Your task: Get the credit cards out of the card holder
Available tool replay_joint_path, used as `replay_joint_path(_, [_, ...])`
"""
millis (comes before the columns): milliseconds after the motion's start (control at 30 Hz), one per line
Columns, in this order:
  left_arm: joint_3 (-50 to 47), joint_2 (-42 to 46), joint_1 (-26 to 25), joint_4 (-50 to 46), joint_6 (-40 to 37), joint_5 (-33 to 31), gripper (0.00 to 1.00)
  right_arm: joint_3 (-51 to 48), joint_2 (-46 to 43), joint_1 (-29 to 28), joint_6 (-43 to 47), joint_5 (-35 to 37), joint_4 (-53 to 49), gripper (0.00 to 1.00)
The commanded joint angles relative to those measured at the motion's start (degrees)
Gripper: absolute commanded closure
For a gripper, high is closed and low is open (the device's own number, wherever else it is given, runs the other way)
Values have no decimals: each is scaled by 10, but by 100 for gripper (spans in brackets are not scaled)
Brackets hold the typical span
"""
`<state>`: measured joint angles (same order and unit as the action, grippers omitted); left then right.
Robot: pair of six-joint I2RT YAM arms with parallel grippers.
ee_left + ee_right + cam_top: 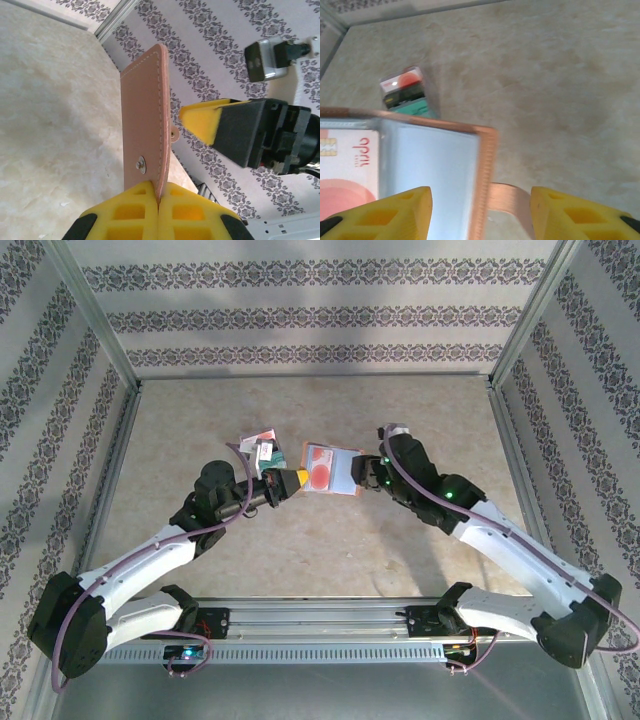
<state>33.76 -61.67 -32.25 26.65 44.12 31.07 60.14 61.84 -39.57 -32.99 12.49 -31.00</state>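
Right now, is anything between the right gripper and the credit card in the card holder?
Nothing separate. The open right gripper straddles the rim of the card holder; the credit card sits in its pocket beside one finger.

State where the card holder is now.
In the top view, the card holder is mid-table, clamped by the left gripper on its left, the right gripper at its right edge.

Card holder (345, 465): tan-brown leather-look bifold with an orange-brown rim and grey-blue inner pockets, open and raised above the table at the centre of the top view. In the left wrist view its tan outer face stands upright, edge-on, at frame centre, with a metal snap stud near the lower end. Credit card (347, 170): pale with a pinkish-red circle and a chip, seated in a pocket at the lower left of the right wrist view.
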Motion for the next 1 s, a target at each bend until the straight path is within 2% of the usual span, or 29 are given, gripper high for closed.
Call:
replay_joint_path(0, [-9,12,-7,36,10,-21,100,-24,-43,27,-12,20,-38,45])
replay_joint_path(100, [-17,6,-18,29,5,-43,100,-41,-73,50,-9,-3,-52,42])
replay_joint_path(167, [-25,-1,-32,32,4,-65,100,-48,-85,56,0,-20,-58,35])
replay_joint_path(267, [-45,-23,-55,66,18,-99,100,-55,-88,57,13,-51,-57,32])
replay_joint_path(500, [-112,-125,-89,208,92,-146,100,-79,-62,59,13,-98,-52,41])
replay_joint_path(667, [-118,-191,-92,266,108,-141,100,-101,-46,62,-3,-125,-19,45])
replay_joint_path(967, [-150,-299,-92,377,159,-159,100,-135,-15,72,-46,-184,42,45])
